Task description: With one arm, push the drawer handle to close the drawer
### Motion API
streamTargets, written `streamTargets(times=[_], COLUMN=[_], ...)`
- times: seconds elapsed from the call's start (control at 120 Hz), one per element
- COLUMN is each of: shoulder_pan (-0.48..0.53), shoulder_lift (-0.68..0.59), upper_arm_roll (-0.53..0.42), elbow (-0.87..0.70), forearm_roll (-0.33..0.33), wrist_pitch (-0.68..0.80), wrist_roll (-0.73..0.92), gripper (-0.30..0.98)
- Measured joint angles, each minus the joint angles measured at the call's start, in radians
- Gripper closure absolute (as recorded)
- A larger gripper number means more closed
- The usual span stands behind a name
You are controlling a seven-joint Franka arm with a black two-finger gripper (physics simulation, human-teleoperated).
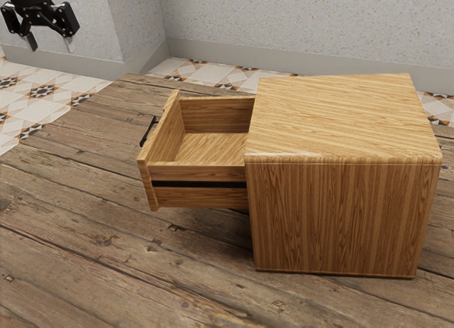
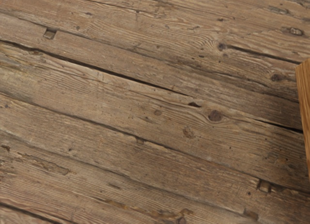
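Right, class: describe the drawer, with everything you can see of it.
The drawer looks wooden, light brown with darker grain. It stands open, pulled out of the cabinet toward the exterior view's left, and sits level. Its box is empty. The front panel bears a thin black handle, and a dark strip runs along the side. The gripper is not touching it.

Pale speckled walls (image 1: 284, 15) are meeting at corners, grey baseboard (image 1: 213, 52) running along their foot. Tiled floor (image 1: 42, 106) is showing cream, rust and black motifs. Weathered plank desk (image 1: 71, 214) is filling the foreground, knots and dark cracks marking it. Soft light is falling.
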Motion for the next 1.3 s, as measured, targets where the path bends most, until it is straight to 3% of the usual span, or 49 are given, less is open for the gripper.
streamTargets(times=[0.158,0.292,0.467,0.542,0.617,0.675,0.85,0.917,1.033,1.3], shoulder_pan=[0.05,0.007,-0.026,-0.067,-0.154,-0.161,0.135,0.215,0.254,0.199], shoulder_lift=[-0.011,-0.107,-0.132,-0.17,-0.278,-0.358,-0.52,-0.504,-0.441,-0.421], upper_arm_roll=[-0.005,-0.019,-0.025,-0.032,-0.033,-0.034,-0.16,-0.174,-0.167,-0.162], elbow=[0.033,0.179,0.147,0.044,-0.206,-0.392,-0.828,-0.891,-0.903,-0.922], forearm_roll=[-0.042,-0.052,-0.054,-0.052,-0.013,0.008,0.041,0.046,0.063,0.19], wrist_pitch=[-0.006,-0.024,-0.051,-0.073,-0.048,-0.01,0.166,0.22,0.283,0.434], wrist_roll=[0.003,0.002,0.004,0.005,0.005,0.005,0.004,0.003,0.008,0.328], gripper=[0.02,0.02,0.02,0.02,0.02,0.02,0.02,0.02,0.02,0.02])
